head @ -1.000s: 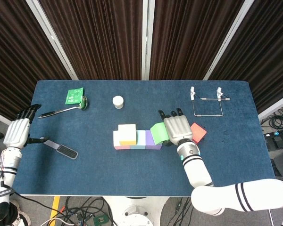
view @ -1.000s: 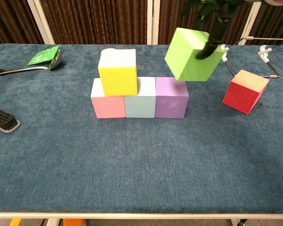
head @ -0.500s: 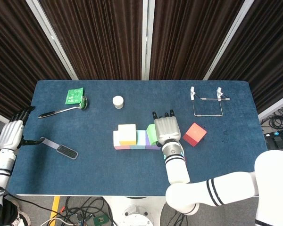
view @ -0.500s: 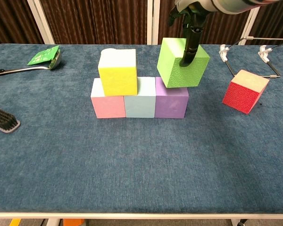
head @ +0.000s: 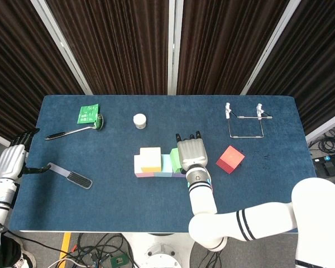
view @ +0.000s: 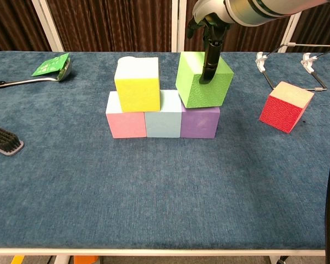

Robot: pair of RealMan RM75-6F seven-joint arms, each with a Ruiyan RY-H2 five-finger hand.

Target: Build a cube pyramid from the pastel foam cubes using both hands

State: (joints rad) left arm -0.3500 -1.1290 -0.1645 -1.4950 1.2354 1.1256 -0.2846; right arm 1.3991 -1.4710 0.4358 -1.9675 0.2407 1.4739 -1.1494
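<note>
Right hand (head: 191, 154): clamped on the green cube (view: 204, 80), a dark finger (view: 210, 55) down the cube's front face; seen from the head view it covers most of the cube.
Green cube: under the right hand, slightly tilted, its lower edge touching the top of the purple cube (view: 199, 121).
Base row: directly below the right hand and to its left, pink cube (view: 125, 122), pale blue cube (view: 163, 120) and purple cube side by side, touching, on the blue worktop (view: 165, 192).
Yellow cube (view: 136, 83): to the left of the right hand, on the pink cube and partly over the pale blue one, just beside the green cube.
Red cube (view: 285, 106): to the right of the right hand, apart, lying flat, turned at an angle.
Left hand (head: 10, 162): at the worktop's left edge, fingers apart, holding nothing, just beside the brush (head: 70, 176).
Spoon (head: 78, 130): beyond the left hand, next to a green packet (head: 88, 114).
</note>
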